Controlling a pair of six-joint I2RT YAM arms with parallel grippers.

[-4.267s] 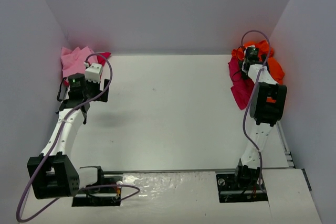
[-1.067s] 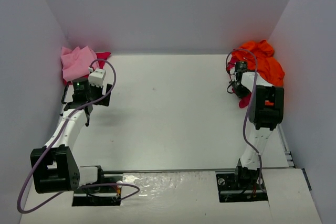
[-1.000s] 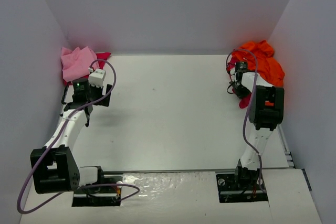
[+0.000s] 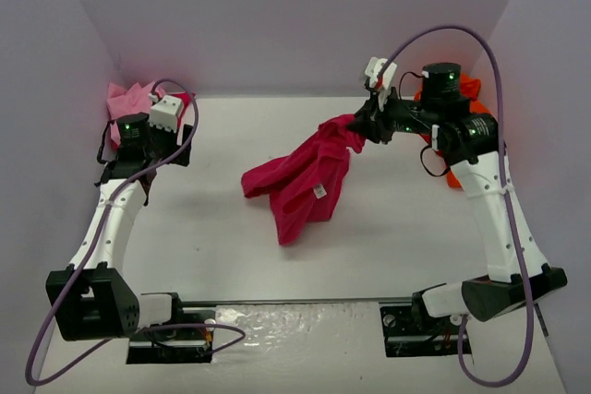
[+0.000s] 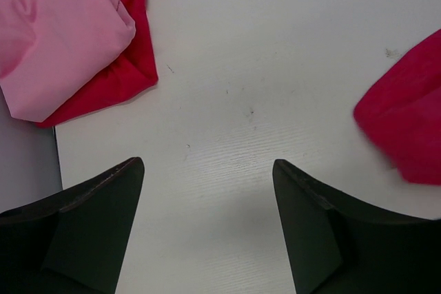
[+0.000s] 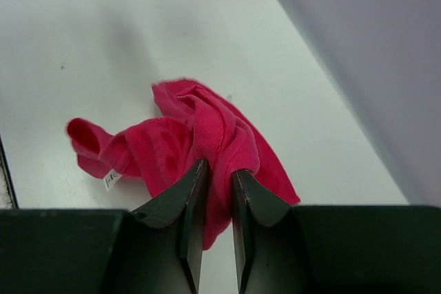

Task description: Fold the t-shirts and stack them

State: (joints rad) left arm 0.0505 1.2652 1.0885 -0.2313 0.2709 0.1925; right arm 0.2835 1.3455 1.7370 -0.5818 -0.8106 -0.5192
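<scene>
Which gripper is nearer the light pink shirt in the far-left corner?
Left. The left gripper hovers open beside the light pink shirt; the right gripper is far across the table, shut on the crimson shirt.

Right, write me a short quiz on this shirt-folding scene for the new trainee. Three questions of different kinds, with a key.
1. True or false: the left gripper is open and holds nothing.
2. Which colour of shirt is the right gripper shut on? A. pink B. crimson C. orange
3. Fill in the blank: the pink shirt lies in the far ___ corner of the table.

Key
1. True.
2. B, the crimson shirt.
3. Left.
</scene>
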